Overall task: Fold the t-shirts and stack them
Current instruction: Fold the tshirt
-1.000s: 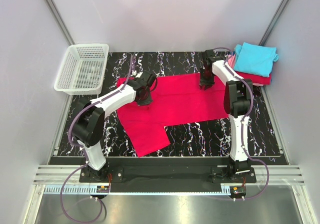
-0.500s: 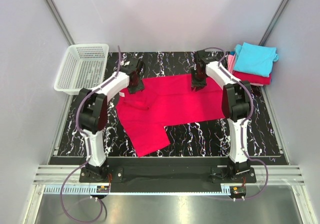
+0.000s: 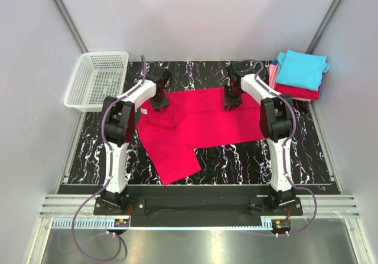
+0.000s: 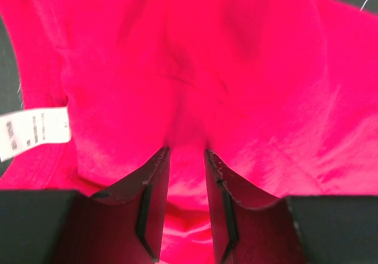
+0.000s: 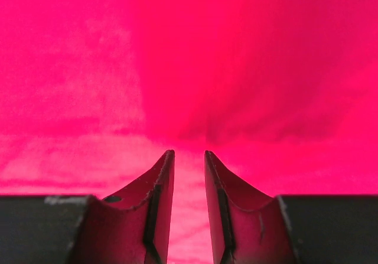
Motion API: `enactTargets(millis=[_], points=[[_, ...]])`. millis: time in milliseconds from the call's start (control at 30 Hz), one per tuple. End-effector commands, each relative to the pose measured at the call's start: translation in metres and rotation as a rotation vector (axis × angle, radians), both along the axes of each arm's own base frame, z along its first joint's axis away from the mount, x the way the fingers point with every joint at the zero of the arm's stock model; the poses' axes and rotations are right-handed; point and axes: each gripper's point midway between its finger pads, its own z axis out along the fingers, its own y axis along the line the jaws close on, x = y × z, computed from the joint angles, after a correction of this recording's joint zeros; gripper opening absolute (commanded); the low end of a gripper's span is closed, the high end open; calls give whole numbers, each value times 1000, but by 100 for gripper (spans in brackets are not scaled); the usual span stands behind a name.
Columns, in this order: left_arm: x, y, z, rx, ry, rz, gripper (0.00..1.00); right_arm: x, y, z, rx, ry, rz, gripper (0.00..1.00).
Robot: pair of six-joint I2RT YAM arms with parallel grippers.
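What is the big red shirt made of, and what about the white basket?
The red shirt looks like soft, matte knit cloth, maybe cotton: it wrinkles, lies limp on the table and has a sewn-in label. The basket looks like stiff, slightly shiny white plastic: its walls are a molded grid of holes that holds its shape.

The spread t-shirt (image 3: 201, 122) is plain crimson-red, its label (image 4: 32, 131) white with grey print. Far right, a turquoise tee (image 3: 301, 68) tops a pink tee (image 3: 273, 72) and a red tee (image 3: 301, 91). The table (image 3: 236, 157) is black with white marbling; the far-left basket (image 3: 106, 54) is white mesh.
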Motion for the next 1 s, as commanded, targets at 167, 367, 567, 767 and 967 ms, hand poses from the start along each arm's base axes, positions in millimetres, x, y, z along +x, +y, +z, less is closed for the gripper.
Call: enactTargets(millis=[167,367,567,767,967], points=[[43,15,-5,-12,2,54,35,20,5,-25,-43,34,8,34],[79,18,-6,-80,-38,77,36,44,9,-17,-54,13,20,35],[128,11,14,-194,-169,37,36,59,14,-8,-46,-17,29,35],[133,15,99,-189,-431,-8,37,53,11,-4,-56,-9,29,35],[101,42,129,-53,-468,15,43,45,11,-1,-45,4,19,34]])
